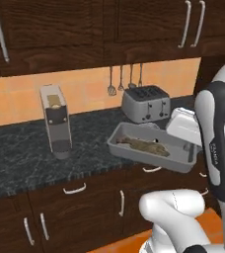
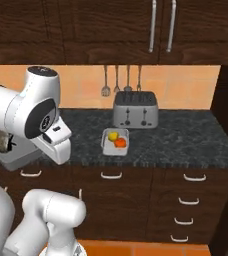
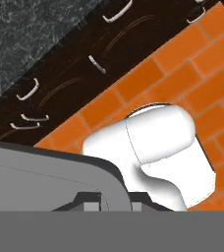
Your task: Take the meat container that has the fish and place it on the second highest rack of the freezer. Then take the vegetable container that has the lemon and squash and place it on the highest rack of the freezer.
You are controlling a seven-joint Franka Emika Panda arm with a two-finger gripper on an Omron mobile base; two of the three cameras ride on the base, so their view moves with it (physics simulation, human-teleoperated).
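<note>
Our gripper (image 3: 106,203) lifts the fish's grey tray (image 1: 134,132) off the counter.

We clamp its rim, the fish (image 1: 144,145) lying inside, beyond the dark counter (image 1: 20,153) edge; farther back, lemon (image 2: 113,135) and squash (image 2: 120,143) share a tray before the toaster (image 2: 135,110).

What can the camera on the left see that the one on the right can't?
Left base view alone: a coffee machine. Right base view alone: the small container with the lemon and squash. Both: the fish lying in its grey tray, held up off the counter, toaster, hanging utensils, dark counter.
</note>
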